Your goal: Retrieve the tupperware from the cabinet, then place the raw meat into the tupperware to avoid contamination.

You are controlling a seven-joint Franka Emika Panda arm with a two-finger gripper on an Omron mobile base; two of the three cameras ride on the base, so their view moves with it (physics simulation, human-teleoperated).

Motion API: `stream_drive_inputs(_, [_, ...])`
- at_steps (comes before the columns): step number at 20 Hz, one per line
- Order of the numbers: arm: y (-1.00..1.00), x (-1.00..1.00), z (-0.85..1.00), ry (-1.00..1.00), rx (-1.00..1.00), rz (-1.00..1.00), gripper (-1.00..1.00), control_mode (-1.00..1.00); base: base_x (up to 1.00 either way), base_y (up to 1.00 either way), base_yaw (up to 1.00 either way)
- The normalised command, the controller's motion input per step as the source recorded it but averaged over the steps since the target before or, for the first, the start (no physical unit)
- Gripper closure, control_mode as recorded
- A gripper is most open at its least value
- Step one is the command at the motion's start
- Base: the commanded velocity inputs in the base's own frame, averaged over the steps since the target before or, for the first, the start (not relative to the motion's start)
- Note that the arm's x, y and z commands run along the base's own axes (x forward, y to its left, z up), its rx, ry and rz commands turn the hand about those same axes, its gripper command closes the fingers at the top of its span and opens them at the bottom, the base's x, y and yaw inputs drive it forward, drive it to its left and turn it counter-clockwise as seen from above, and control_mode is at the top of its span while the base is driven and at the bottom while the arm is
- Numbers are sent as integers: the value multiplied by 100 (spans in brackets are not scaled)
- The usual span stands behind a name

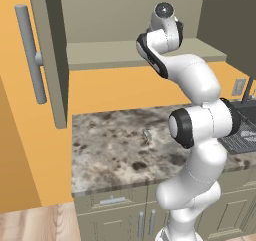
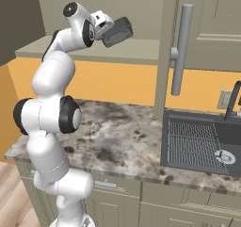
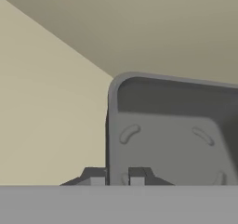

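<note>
I see the gripper (image 2: 109,33) clamped on one wall of the tupperware (image 2: 117,31), a smoky dark-grey plastic tub with rounded corners, held tilted in the upper left of the right base view, in front of the cabinet (image 2: 141,49) and above its flat olive-grey shelf. In the hand view the tub (image 3: 172,135) takes up the lower right, its base moulded with short curved ridges, one finger (image 3: 94,175) on either side of its rim. Below, the countertop (image 1: 115,145) is mottled brown-grey stone; the cabinet door (image 1: 50,55) carries a smooth grey bar handle (image 1: 30,52).
</note>
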Motion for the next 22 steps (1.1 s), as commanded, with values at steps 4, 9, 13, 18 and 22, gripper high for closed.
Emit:
stream_drive_inputs(4, [0, -5, 1, 1, 0, 0, 100, -100, 0, 0, 0])
stream_drive_inputs(9, [0, -15, 5, 2, 0, 0, 100, -100, 0, 0, 0])
stream_drive_inputs(13, [0, -22, 8, 3, 0, 0, 100, -100, 0, 0, 0])
stream_drive_inputs(18, [0, -22, 1, 3, 0, 0, 100, -100, 0, 0, 0])
stream_drive_inputs(22, [0, -20, 0, 0, 0, 0, 100, -100, 0, 0, 0])
